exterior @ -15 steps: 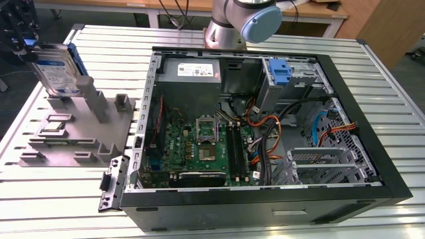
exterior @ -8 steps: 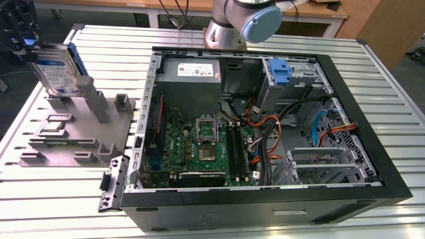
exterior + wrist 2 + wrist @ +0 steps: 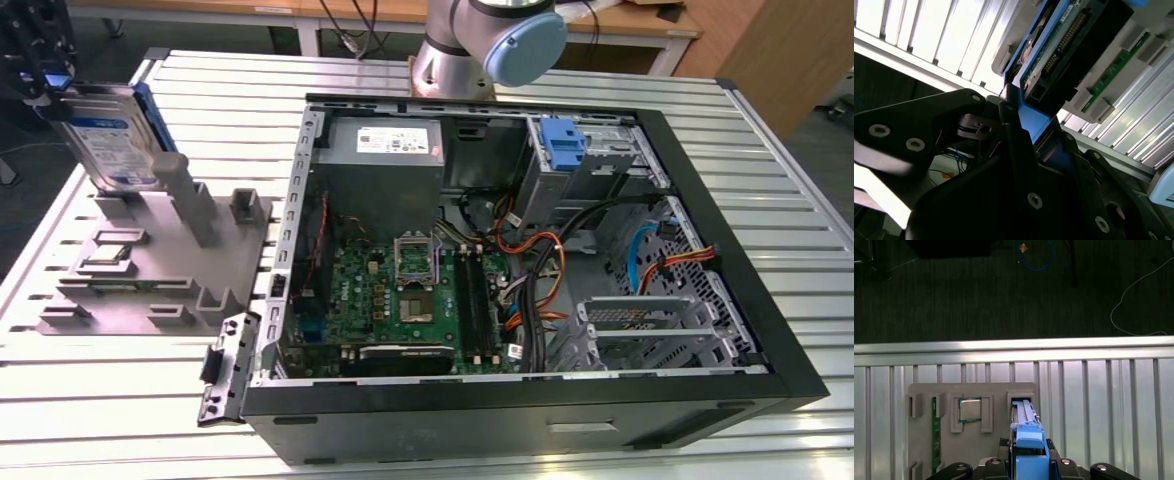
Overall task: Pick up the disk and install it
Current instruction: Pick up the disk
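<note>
We see the gripper [image 3: 1023, 122] clamped on the disk [image 3: 114, 135], disk upright over the grey fixture [image 3: 167, 262], open computer case [image 3: 534, 405] beside it

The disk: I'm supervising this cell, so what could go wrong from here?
1. The gripper holds the disk by its narrow blue rail; that plastic hold may slip or let it tilt.
2. The disk hangs close to the grey fixture and its upright post; a sideways move could knock them.
3. Loose cables crowd the open computer case near the drive bay, and might snag.
</note>
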Motion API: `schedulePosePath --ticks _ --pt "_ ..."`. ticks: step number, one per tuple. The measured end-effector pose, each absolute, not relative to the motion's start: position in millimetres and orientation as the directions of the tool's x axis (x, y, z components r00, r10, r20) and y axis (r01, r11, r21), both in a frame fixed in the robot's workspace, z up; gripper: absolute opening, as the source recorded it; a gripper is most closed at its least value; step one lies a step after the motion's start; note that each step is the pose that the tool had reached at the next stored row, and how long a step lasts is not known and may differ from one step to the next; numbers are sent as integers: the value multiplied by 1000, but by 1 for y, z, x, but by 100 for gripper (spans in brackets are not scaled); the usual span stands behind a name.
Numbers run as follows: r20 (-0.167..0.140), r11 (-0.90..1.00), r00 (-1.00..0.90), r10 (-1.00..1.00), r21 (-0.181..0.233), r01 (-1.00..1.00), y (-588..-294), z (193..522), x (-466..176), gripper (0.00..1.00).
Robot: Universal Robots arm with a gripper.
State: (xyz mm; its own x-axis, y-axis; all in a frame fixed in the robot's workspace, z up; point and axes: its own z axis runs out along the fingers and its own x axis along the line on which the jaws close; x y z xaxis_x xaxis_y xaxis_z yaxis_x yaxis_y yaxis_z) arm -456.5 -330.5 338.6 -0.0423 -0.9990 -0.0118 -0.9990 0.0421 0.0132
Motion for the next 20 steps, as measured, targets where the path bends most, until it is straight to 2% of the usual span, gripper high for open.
schedulePosePath --ticks 20 --pt "-12 42 -42 -999 13 -999 -331 343 -457 36"
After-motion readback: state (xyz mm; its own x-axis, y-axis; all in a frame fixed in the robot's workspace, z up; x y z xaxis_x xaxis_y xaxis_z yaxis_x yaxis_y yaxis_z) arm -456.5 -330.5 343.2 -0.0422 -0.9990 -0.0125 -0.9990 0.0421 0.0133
